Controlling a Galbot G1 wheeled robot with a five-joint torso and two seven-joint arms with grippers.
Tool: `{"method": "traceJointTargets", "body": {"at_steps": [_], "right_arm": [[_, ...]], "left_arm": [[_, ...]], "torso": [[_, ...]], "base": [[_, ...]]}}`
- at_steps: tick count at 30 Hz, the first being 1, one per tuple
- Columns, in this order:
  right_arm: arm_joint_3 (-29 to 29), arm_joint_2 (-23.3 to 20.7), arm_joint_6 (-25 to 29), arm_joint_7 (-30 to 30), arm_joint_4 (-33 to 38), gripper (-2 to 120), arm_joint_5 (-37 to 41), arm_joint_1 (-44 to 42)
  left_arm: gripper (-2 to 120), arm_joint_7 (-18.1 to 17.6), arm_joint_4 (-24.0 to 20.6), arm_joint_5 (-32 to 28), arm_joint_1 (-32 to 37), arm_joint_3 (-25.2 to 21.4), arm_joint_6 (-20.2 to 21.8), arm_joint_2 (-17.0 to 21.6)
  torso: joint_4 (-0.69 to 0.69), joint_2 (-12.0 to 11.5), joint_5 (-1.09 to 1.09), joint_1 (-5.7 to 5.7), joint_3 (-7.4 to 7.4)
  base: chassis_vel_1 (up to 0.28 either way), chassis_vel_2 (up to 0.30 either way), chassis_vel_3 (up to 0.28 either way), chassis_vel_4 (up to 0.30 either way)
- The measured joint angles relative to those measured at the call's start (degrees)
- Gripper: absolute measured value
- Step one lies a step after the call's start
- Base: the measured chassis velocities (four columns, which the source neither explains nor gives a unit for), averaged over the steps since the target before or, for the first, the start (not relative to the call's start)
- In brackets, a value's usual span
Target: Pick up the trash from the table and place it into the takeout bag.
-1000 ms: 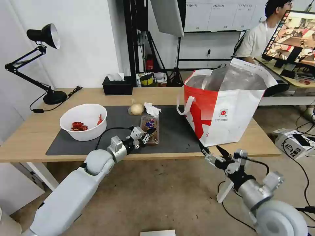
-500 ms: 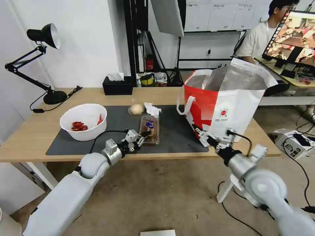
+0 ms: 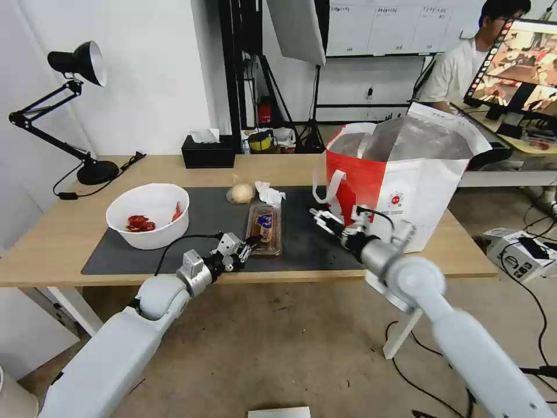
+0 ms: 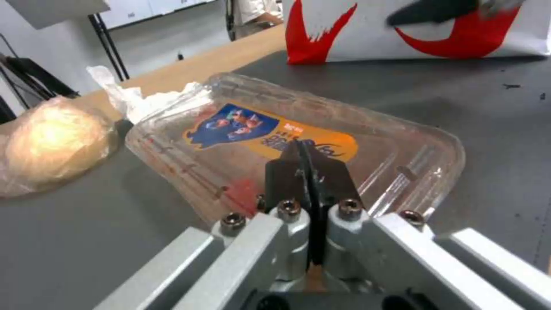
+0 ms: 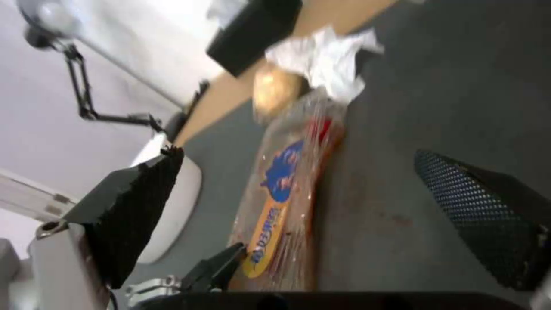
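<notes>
The left claw (image 3: 250, 238) is pinched together, its black tips touching the near edge of the clear plastic tray (image 3: 265, 229) but not gripping it; the tray lies flat on the dark mat (image 3: 301, 244) of the tabletop (image 3: 58, 232). The right claw (image 3: 321, 218) hovers spread wide over the mat, between the tray and the takeout bag (image 3: 400, 186) standing at the right. Just beyond the tray lie the crumpled tissue (image 3: 269, 193) and beige lump (image 3: 240, 192); the white bowl (image 3: 148, 215) sits far left.
</notes>
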Motion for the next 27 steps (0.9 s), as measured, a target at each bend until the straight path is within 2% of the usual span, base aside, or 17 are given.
{"method": "traceJointTargets", "body": {"at_steps": [10,27], "right_arm": [[-3.16,6.13,-7.33,6.36,-5.16,100,0.31,5.74],[-5.56,13.07,-12.74,12.22,-12.88,100,1.04,11.88]], "left_arm": [[0,0.15,-1.1,-0.19,1.37,-1.24,-0.17,0.13],[0,0.32,-2.47,-1.01,2.73,-2.36,-0.43,1.21]], "torso": [[0.0,0.0,0.01,0.0,0.0],[0.0,0.0,0.0,0.0,0.0]], "base": [[0.0,0.0,0.0,0.0],[0.0,0.0,0.0,0.0]]}}
